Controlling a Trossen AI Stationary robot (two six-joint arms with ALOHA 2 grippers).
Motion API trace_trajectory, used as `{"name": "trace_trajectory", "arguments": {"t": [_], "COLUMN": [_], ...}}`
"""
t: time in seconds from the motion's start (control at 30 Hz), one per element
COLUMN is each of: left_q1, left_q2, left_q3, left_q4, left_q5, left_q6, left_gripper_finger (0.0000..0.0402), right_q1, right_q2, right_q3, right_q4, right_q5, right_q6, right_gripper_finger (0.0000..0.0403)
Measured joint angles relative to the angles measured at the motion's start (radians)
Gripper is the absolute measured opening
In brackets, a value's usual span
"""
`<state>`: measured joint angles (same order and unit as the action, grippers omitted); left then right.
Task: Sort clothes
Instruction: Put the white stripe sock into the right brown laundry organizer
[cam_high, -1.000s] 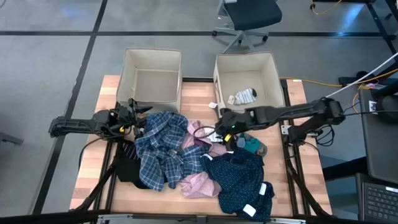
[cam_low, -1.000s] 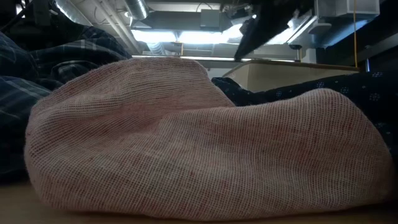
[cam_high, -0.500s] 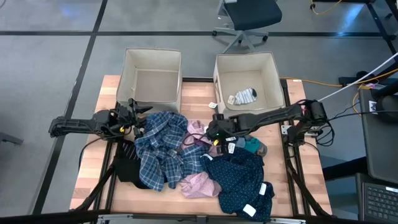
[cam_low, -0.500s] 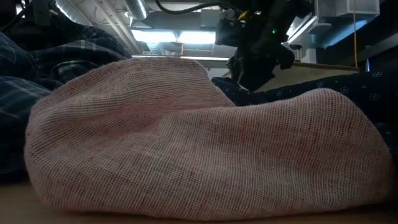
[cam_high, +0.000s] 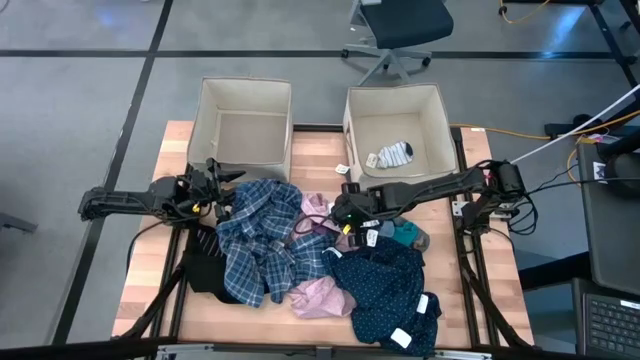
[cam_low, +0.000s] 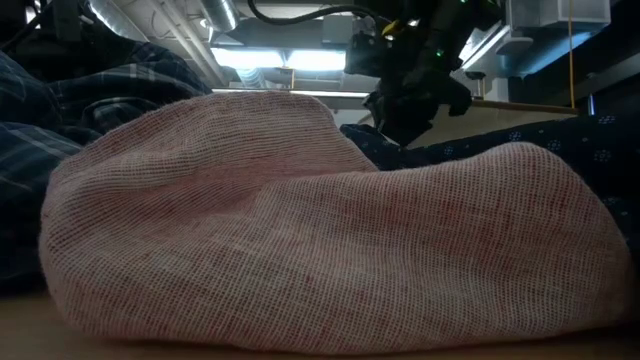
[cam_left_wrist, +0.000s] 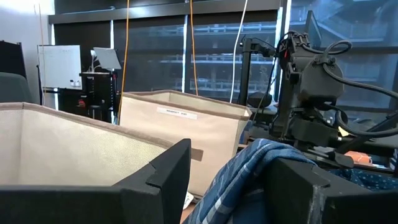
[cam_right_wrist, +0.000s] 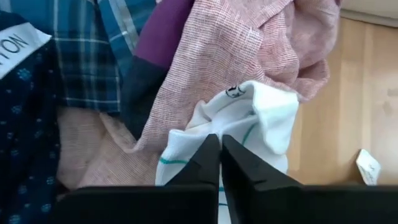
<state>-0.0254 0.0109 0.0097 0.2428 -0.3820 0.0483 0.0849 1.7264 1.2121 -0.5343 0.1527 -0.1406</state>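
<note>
Right gripper (cam_high: 345, 214) is down at the middle of the table (cam_high: 160, 290), on the 12 to 1 o'clock edge of the clothes pile, fingers clenched tight together on a fold of a white sock with teal stripes (cam_right_wrist: 249, 134) that lies on pink fabric (cam_right_wrist: 249, 50). Left gripper (cam_high: 222, 190) sits at the pile's 10 o'clock corner, fingers spread and gripping nothing, with the blue plaid shirt (cam_high: 255, 235) bunched just in front of them. Pile runs across the table: plaid shirt at 9 o'clock, black piece (cam_high: 205, 272) under it toward 7 o'clock, pink garment (cam_high: 320, 297) at 6 o'clock, navy dotted piece (cam_high: 390, 290) at 4 o'clock, small teal socks (cam_high: 402, 234) at 3 o'clock. Two beige bins at 12 o'clock: left bin (cam_high: 205, 125) and right bin (cam_high: 352, 125), which holds a grey striped sock (cam_high: 392, 155). White paper tag (cam_right_wrist: 368, 167) lies on the wood near the sock.
</note>
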Motion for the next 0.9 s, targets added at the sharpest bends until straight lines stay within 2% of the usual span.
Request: {"name": "trace_trajectory", "arguments": {"t": [0.13, 0.23, 0.33, 0.53, 0.7, 0.9], "left_q1": [0.000, 0.000, 0.000, 0.000, 0.000, 0.000], "left_q2": [0.000, 0.000, 0.000, 0.000, 0.000, 0.000], "left_q3": [0.000, 0.000, 0.000, 0.000, 0.000, 0.000], "left_q4": [0.000, 0.000, 0.000, 0.000, 0.001, 0.001], "left_q5": [0.000, 0.000, 0.000, 0.000, 0.000, 0.000], "left_q6": [0.000, 0.000, 0.000, 0.000, 0.000, 0.000], "left_gripper_finger": [0.0172, 0.0172, 0.0172, 0.0172, 0.0172, 0.0172], "right_q1": [0.000, 0.001, 0.001, 0.001, 0.000, 0.000], "right_q2": [0.000, -0.020, -0.068, -0.209, -0.342, -0.481], "right_q3": [0.000, 0.000, 0.000, 0.000, 0.000, 0.000], "right_q4": [-0.021, -0.037, -0.043, -0.044, -0.034, 0.029], "right_q5": [0.036, 0.056, 0.059, 0.119, 0.249, 0.504], "right_q6": [-0.002, -0.003, -0.003, -0.021, -0.076, -0.154], "right_gripper_finger": [0.0025, 0.0015, 0.0005, 0.0011, 0.0004, 0.0012]}}
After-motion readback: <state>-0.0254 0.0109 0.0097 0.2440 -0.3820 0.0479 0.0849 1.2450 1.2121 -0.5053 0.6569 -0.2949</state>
